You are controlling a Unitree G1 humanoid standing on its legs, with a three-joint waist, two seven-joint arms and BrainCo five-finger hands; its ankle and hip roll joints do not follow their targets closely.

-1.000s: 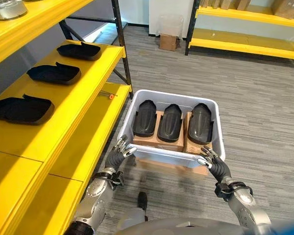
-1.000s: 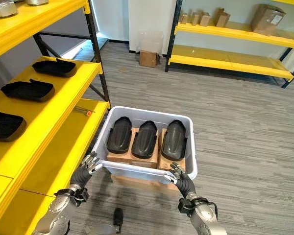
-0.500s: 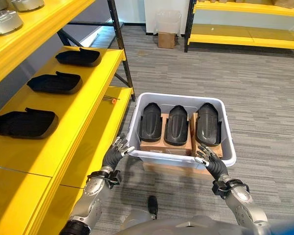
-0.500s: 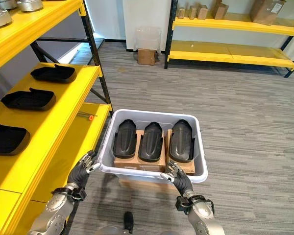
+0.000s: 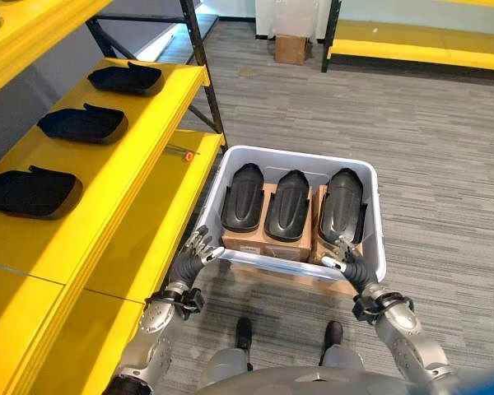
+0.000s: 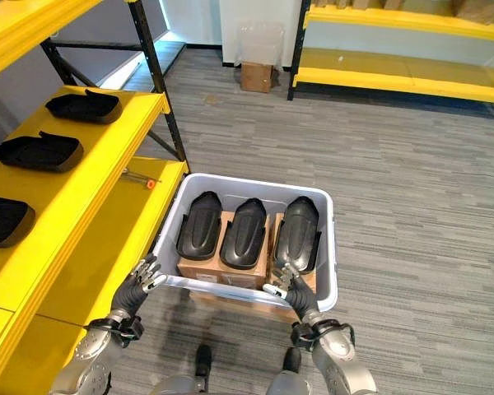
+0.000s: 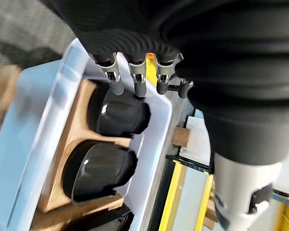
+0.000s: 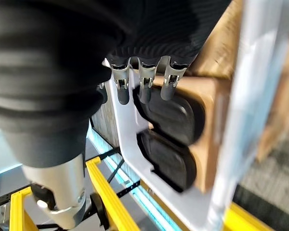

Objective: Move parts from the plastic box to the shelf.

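Note:
A pale plastic box point(image 5: 296, 156) stands on a cardboard carton and holds three black moulded parts side by side on cardboard: left point(image 5: 244, 196), middle point(image 5: 287, 204), right point(image 5: 340, 204). My left hand point(image 5: 191, 257) is open just outside the box's near left corner, its fingers point(image 7: 137, 84) pointing toward the parts point(image 7: 120, 113). My right hand point(image 5: 350, 267) is open, its straight fingers point(image 8: 144, 89) reaching over the near rim by the right part's near end point(image 8: 176, 118). Three more black parts point(image 5: 125, 77) point(image 5: 81, 123) point(image 5: 29, 191) lie on the yellow shelf point(image 5: 132, 140) at the left.
A lower yellow shelf board point(image 5: 156, 230) runs right beside the box, with a small orange-tipped tool point(image 5: 187, 155) on it. A dark upright post point(image 5: 202, 74) stands at the shelf's corner. A cardboard carton point(image 5: 291, 48) and another yellow rack point(image 5: 420, 45) are at the back.
The camera has shifted. My right hand has moved from the box's near right corner inward over the near rim. My left hand stays by the near left corner.

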